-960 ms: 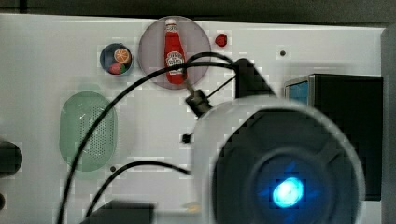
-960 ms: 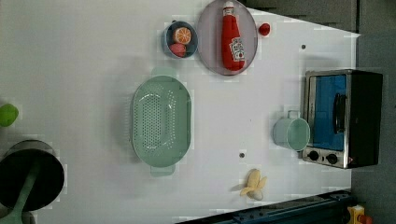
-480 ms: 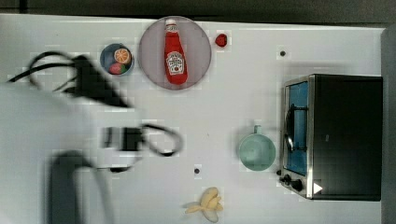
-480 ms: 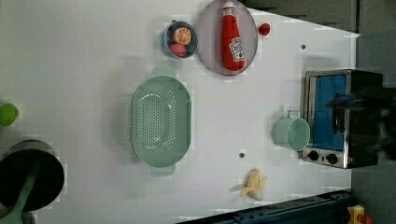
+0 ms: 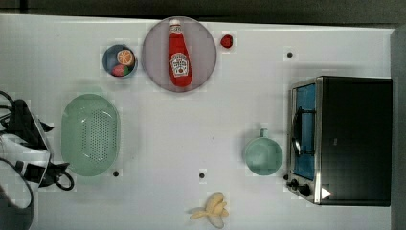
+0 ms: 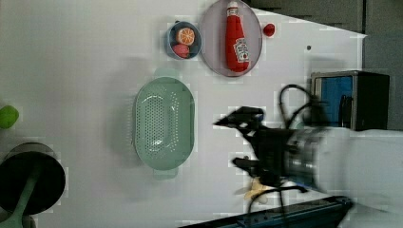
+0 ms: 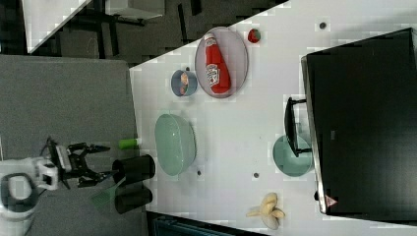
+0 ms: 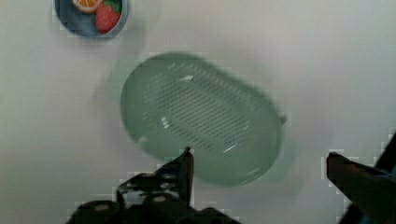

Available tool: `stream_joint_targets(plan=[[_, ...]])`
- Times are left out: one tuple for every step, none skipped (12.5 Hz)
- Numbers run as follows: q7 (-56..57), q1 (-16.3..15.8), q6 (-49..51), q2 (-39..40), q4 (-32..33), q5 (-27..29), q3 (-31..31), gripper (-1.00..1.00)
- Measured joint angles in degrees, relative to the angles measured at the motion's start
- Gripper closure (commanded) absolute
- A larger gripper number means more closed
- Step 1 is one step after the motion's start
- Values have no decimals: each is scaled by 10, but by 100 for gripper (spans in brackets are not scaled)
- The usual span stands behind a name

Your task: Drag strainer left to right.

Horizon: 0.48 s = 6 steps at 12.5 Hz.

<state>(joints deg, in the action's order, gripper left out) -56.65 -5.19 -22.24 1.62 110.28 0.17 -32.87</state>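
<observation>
The strainer point(image 5: 90, 134) is a pale mint-green oval colander with a holed bottom, lying on the white table at the top view's left. In the top view my arm point(image 5: 26, 146) stands at the table's left edge, just beside the strainer's rim. The left view shows my gripper point(image 6: 225, 142) open and empty, to the right of the strainer point(image 6: 164, 122) and apart from it. In the wrist view the strainer point(image 8: 201, 116) lies below and ahead of my open gripper point(image 8: 261, 163), its fingers point(image 8: 187, 163) holding nothing. The right view shows the gripper point(image 7: 109, 160) open, left of the strainer point(image 7: 174, 143).
A toaster oven point(image 5: 342, 139) stands at the top view's right with a mint cup point(image 5: 262, 155) beside it. A banana point(image 5: 210, 210) lies near the front edge. A ketchup bottle point(image 5: 179, 55) rests on a plate point(image 5: 203, 45), next to a fruit bowl point(image 5: 119, 61). Black cups point(image 7: 130, 182) stand on the table.
In the top view my arm has swept from the centre-right to the left edge. In the left view it has come in from the right. The strainer has not moved.
</observation>
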Motion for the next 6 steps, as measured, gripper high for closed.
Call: stream_joint_targets(plan=[[-47, -4, -34, 16, 13, 0, -6, -100], [-80, -4, -71, 33, 27, 0, -15, -100], [-102, -4, -130, 55, 43, 2, -23, -100], [-121, -6, -177, 79, 61, -2, -25, -100], [-132, -8, -198, 102, 83, -13, -24, -100], [-137, -7, -213, 124, 106, -12, -22, -100]])
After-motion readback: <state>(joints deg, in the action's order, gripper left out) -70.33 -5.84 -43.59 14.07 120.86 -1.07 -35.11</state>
